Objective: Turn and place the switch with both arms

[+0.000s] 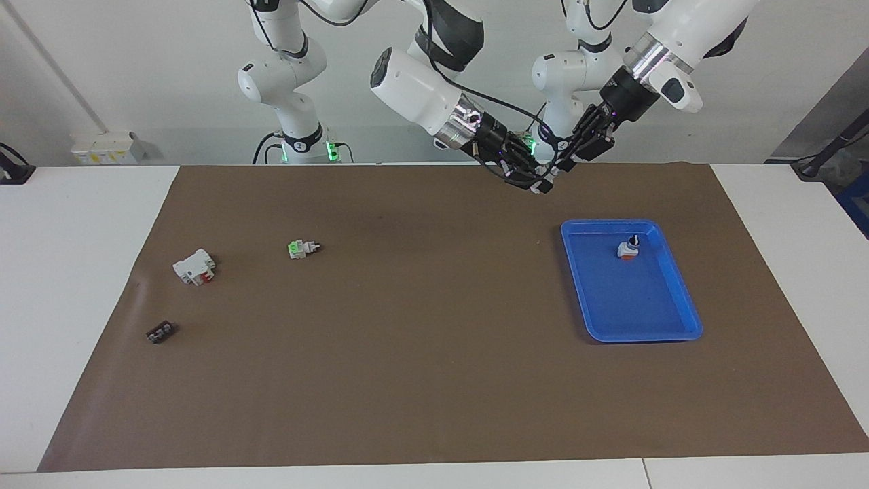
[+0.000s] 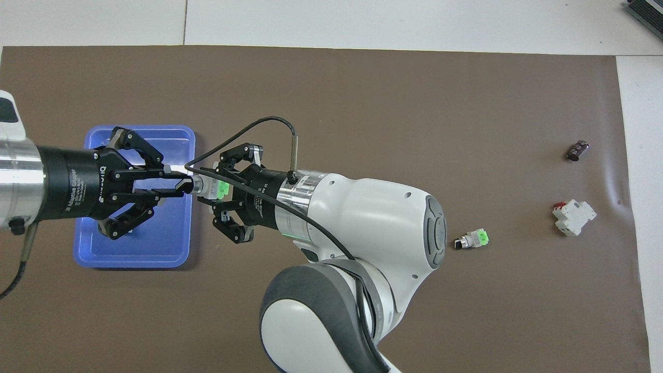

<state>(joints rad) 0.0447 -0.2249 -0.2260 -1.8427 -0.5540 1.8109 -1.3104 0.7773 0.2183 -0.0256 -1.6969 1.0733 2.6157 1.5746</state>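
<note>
Up in the air over the brown mat, beside the blue tray (image 1: 597,333), the right gripper (image 2: 213,187) is clamped on the green-marked body of the switch (image 2: 207,186), while the left gripper (image 2: 181,186) has its fingertips pinched on the switch's dark neck end. The tray holds a grey switch with black knob and red base (image 1: 628,249). Toward the right arm's end lie a near-twin green-ended switch (image 1: 301,249), a white block with red (image 1: 195,266) and a small dark part (image 1: 159,332).
</note>
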